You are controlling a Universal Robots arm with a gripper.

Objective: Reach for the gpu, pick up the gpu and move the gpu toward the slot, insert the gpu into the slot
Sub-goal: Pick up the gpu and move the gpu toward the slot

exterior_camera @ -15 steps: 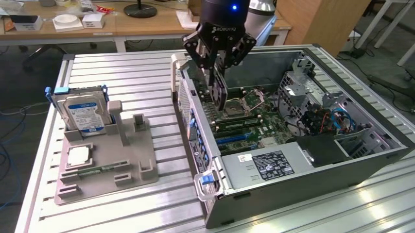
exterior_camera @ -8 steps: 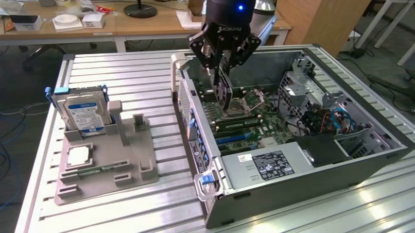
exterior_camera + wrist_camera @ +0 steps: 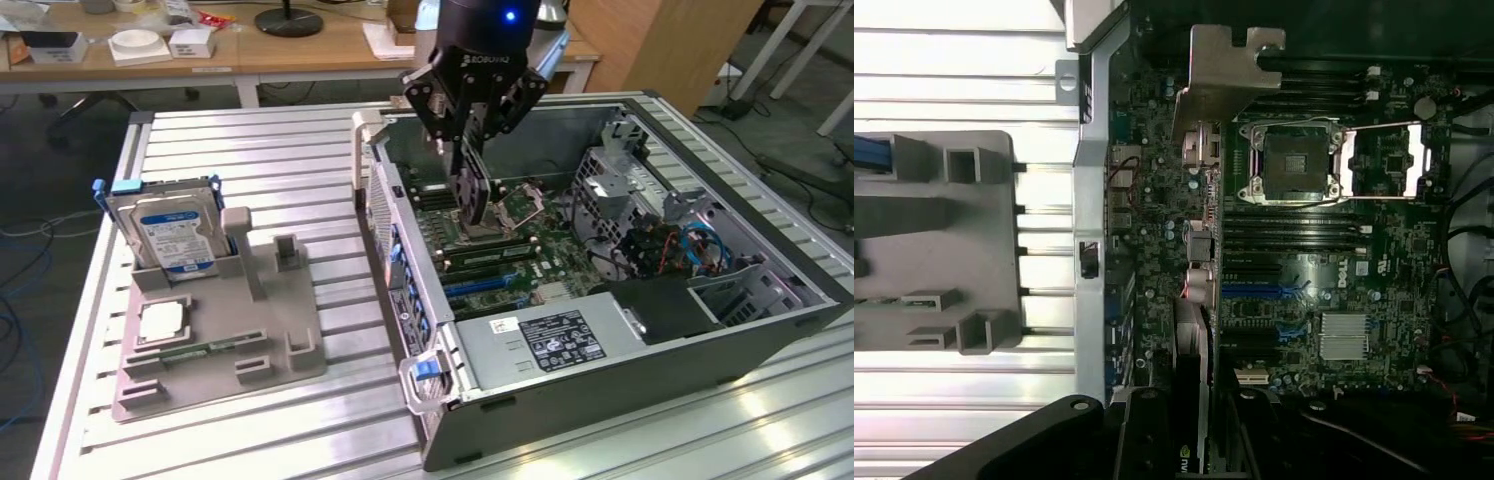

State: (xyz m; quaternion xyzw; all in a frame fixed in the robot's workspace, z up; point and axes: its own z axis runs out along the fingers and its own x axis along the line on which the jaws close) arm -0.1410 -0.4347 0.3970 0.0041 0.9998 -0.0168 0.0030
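Exterior view: my gripper (image 3: pixel 470 160) is closed on the gpu (image 3: pixel 477 205), which hangs below it inside the open case (image 3: pixel 641 330), well above the motherboard (image 3: pixel 541 250), towards its far end. In the wrist view its silver bracket (image 3: pixel 1222 80) leads. I judge alignment matters most here: card edge parallel to the blue slot (image 3: pixel 1264 291), bracket facing the rear wall, descent slow and straight.

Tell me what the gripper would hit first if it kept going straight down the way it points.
Likely the motherboard. The gripper holds the gpu on edge above it inside the open computer case, so the card's lower edge would touch the board first. How close is unclear.
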